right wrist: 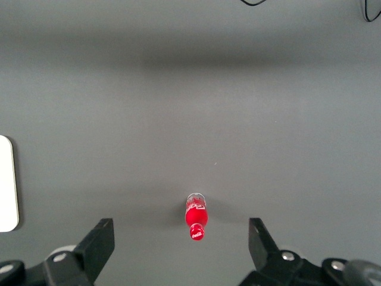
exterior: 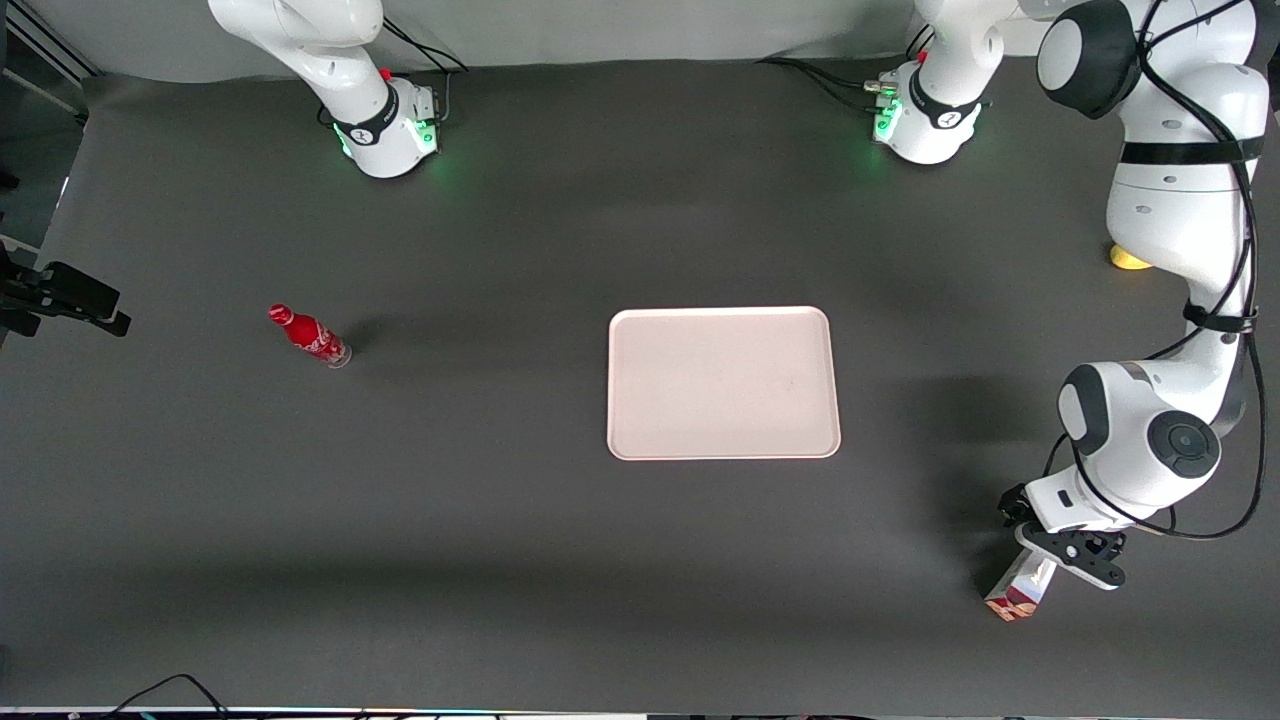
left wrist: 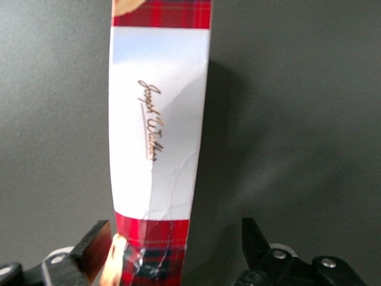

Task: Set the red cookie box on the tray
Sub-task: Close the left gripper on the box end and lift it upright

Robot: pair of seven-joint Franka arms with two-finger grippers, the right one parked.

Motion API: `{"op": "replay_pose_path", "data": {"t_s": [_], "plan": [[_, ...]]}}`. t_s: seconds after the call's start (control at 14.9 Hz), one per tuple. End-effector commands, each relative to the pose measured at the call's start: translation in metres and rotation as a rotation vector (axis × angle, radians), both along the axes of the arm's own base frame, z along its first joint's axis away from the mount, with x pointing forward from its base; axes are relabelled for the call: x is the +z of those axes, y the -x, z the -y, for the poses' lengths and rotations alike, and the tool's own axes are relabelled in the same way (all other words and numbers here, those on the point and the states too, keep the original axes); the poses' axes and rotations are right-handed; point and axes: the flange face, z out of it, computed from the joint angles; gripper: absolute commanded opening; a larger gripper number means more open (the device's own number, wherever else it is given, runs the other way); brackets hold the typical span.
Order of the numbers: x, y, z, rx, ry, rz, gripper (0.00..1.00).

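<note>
Right now the gripper (left wrist: 172,250) straddles one end of the red cookie box (left wrist: 158,137), fingers spread wide, with its length running straight away from them.

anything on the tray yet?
No. The tray is bare. The red cookie box sits on the table toward the working arm's end, between the open fingers of the left gripper.

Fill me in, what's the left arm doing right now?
The left arm's hand is at the red cookie box, near the front camera's edge of the table at the working arm's end. In the left wrist view the fingers are open and straddle the box, one touching it, the other clear. The tray sits mid-table with nothing on it, so the box is not yet moved. A small red bottle stands toward the parked arm's end.
</note>
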Motion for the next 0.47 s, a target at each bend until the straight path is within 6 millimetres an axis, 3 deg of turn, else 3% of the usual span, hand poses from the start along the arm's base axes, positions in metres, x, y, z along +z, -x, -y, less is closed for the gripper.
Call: {"op": "replay_pose_path", "data": {"t_s": [0.0,0.07,0.2,0.34,0.4], "plan": [[-0.003,-0.005,0.000,-0.080,-0.022,0.012,0.25],[-0.004,-0.005,0.000,-0.076,-0.019,0.011,0.00],[-0.005,-0.005,-0.002,-0.069,-0.011,0.012,0.00],[-0.010,-0.002,-0.021,-0.033,0.000,0.006,0.00],[-0.008,-0.003,-0.019,-0.026,0.006,0.010,0.00]]}}
